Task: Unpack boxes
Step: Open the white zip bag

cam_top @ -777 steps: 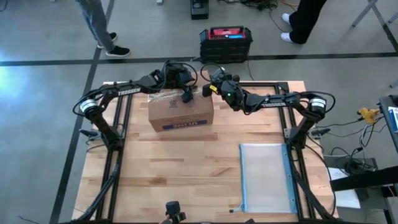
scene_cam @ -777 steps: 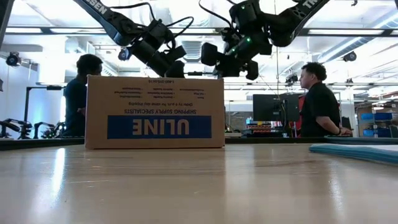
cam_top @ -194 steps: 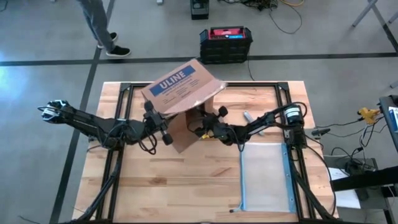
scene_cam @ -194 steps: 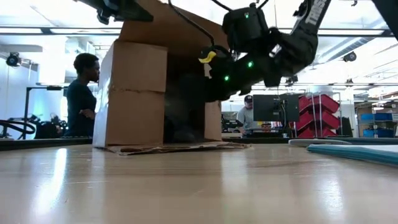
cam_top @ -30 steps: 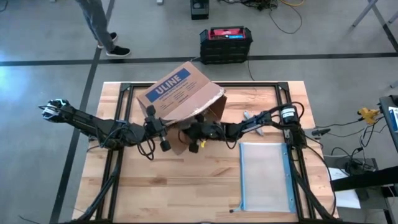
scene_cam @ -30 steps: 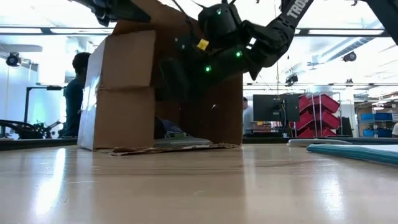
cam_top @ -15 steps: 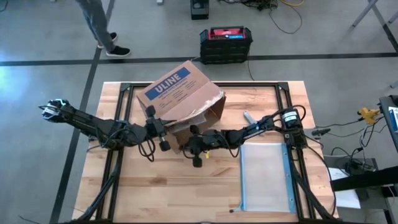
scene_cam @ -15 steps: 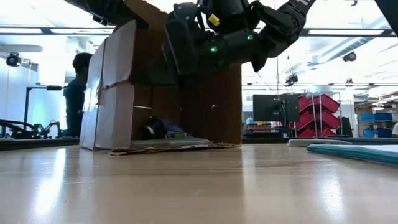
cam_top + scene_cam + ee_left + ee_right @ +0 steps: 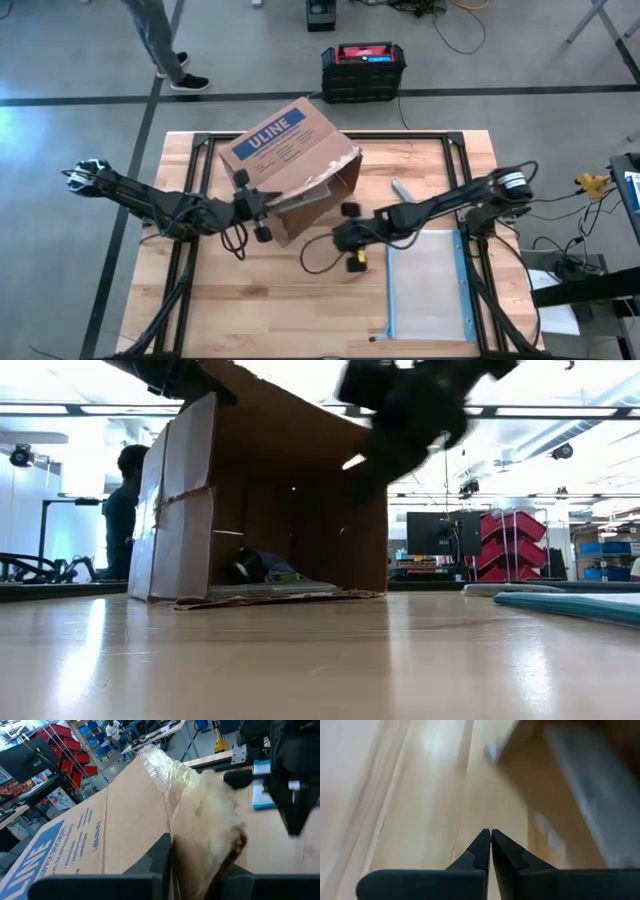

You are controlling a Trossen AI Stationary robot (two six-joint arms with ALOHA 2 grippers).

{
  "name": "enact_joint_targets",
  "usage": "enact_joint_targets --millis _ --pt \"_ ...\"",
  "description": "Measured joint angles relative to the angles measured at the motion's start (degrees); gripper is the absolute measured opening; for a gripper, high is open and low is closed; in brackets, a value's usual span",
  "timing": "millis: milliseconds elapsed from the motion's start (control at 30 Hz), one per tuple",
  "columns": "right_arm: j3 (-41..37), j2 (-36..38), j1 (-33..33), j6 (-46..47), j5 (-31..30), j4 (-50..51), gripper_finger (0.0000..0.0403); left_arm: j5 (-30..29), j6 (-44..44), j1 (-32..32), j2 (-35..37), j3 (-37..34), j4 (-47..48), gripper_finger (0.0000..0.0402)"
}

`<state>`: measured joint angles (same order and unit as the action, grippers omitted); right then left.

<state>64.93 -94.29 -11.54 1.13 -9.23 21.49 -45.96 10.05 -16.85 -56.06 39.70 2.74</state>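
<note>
The wooden tabletop (image 9: 300, 300) carries the cardboard box (image 9: 288, 155), tipped on its side at the far left-centre, blue label upward, open mouth facing the near edge with a small dark item inside (image 9: 255, 567); the left gripper (image 9: 252, 205) pinches the box's near left flap edge, fingers almost together on cardboard; the right gripper (image 9: 350, 238) hangs just right of the opening, apart from it, fingers pressed together, empty; a clear pouch (image 9: 428, 280) lies near right.

Brown cardboard box (image 9: 290, 160) shows a blue ULINE label with white lettering, on the pale wooden table (image 9: 300, 300).
</note>
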Motion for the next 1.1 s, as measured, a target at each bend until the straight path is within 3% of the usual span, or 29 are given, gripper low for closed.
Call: enact_joint_targets --millis 133,333,600,700,867,1100 --pt "-2.5 3.9 -4.0 6.9 0.3 10.3 0.0000 -0.1 1.2 -0.1 0.8 0.0 0.0 0.0067" --pt "-5.0 7.1 -12.0 16.7 0.4 17.7 0.0000 0.0 1.5 -2.0 2.5 0.2 -0.5 0.0126" --pt "-5.2 7.2 -23.9 20.8 0.4 23.9 0.0018 6.7 1.0 -7.2 1.6 6.5 -0.9 0.0190" --pt "-5.2 7.2 -27.0 19.8 0.3 25.7 0.0050 8.2 -0.5 -9.4 0.1 8.4 -4.1 0.0203" --pt "-5.9 6.2 -30.4 11.0 0.1 25.1 0.0118 10.7 -0.3 -12.3 -5.6 8.6 -16.9 0.0210" --pt "-6.7 1.7 -32.5 -2.7 0.2 14.5 0.0180 10.8 -3.0 -14.3 -18.3 8.6 -31.8 0.0200"
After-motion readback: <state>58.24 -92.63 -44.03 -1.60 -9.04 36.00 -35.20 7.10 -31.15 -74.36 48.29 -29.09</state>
